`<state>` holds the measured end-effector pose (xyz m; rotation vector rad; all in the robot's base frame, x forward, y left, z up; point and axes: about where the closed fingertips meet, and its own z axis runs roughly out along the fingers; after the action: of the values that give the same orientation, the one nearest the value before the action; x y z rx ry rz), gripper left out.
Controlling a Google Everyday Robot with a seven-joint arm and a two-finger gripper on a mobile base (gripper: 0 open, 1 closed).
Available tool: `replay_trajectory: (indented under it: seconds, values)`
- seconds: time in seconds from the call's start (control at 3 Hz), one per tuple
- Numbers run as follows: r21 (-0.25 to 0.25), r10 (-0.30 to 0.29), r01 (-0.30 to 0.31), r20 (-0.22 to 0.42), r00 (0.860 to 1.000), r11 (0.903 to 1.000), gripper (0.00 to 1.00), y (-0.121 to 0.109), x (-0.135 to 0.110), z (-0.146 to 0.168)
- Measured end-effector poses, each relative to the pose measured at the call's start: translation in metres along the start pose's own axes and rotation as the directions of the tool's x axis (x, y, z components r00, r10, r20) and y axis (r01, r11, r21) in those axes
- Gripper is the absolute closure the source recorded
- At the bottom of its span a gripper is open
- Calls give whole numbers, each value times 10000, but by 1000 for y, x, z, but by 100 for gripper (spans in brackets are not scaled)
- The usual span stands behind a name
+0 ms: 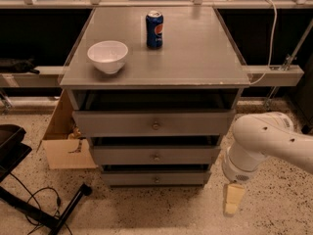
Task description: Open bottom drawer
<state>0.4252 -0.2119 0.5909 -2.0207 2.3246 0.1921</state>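
Note:
The bottom drawer (155, 179) is the lowest of three grey flat-fronted drawers in the cabinet, with a small round metal knob (156, 179) at its centre. It sits close to flush under the middle drawer (155, 156) and top drawer (154, 124). My gripper (233, 199) hangs from the white arm (266, 143) at the lower right, pointing down near the floor. It is to the right of the bottom drawer and apart from the cabinet, level with or just below that drawer.
A white bowl (107, 56) and a blue soda can (154, 29) stand on the cabinet top (195, 53). An open cardboard box (63, 141) sits on the floor left of the cabinet. A black stand and cables (44, 209) lie at lower left.

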Motion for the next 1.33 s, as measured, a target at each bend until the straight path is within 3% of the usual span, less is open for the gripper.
replay_trajectory:
  seconds: [0.33, 0.67, 1.0, 1.33]
  values:
    - [-37, -123, 125, 524, 9986, 9999, 0, -1, -4, 36]
    - [-179, -115, 133, 936, 9955, 9998, 0, -6, -10, 113]
    - [-21, -108, 111, 1253, 9921, 9999, 0, -27, -21, 187]
    - [-184, -14, 42, 1462, 9893, 9998, 0, -44, -28, 244]
